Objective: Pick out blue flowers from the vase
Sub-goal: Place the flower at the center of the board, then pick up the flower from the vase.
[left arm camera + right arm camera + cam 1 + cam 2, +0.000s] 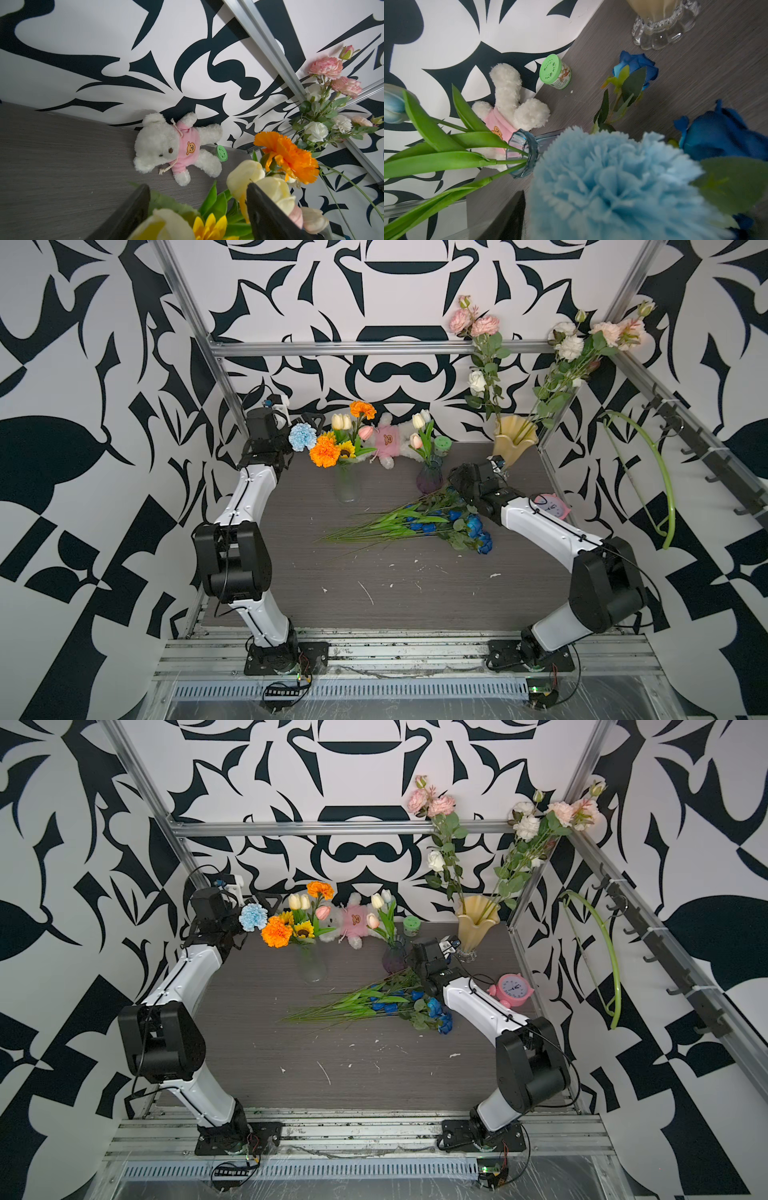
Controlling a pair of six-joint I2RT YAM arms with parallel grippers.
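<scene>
A pale-blue carnation stands in the clear glass vase with orange marigolds, a sunflower and cream tulips. My left gripper hovers open just behind it, its fingers wide apart over cream tulips and the sunflower. Dark-blue tulips and blue roses lie in a heap on the table. My right gripper is low over that heap's far end, by the yellow vase. A second pale-blue carnation fills the right wrist view and hides one finger; the other finger stands far aside.
A purple vase of tulips stands beside the right wrist. A white teddy and a green-lidded jar lie by the back wall. A pink alarm clock sits behind the right forearm. The yellow vase holds pink and white roses.
</scene>
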